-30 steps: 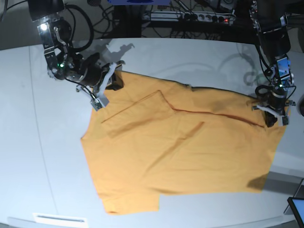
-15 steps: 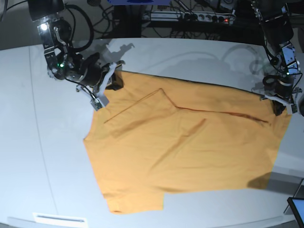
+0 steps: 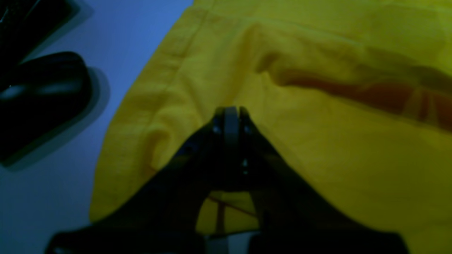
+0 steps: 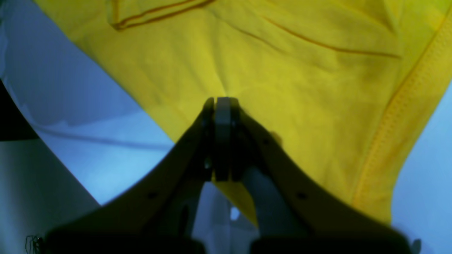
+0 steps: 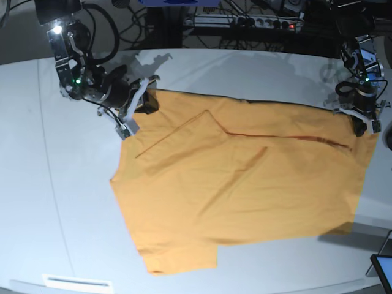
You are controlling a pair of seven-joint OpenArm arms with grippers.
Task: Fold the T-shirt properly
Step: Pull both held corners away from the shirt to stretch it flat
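Note:
The orange-yellow T-shirt (image 5: pixel 245 190) lies spread on the white table (image 5: pixel 49 184), its far edge stretched between both grippers. At the far left corner of the cloth, my right gripper (image 5: pixel 138 113) is shut on the fabric; in the right wrist view its tips (image 4: pixel 220 102) pinch the T-shirt (image 4: pixel 282 70) near a stitched hem. My left gripper (image 5: pixel 361 125) is shut on the far right corner, and in the left wrist view its closed tips (image 3: pixel 229 113) hold a fold of the T-shirt (image 3: pixel 317 141). A sleeve lies folded over on the shirt's upper left part.
A black rounded object (image 3: pixel 39 102) sits on the table just beside the shirt's right corner. Cables and a power strip (image 5: pixel 245 21) run behind the table's back edge. A dark screen corner (image 5: pixel 383 269) shows at the lower right, a white strip (image 5: pixel 76 282) at the front left.
My left gripper has moved away toward the back right, pulling the shirt's far edge straight and taut. The whole shirt has slid a little toward the back. The right gripper barely moved.

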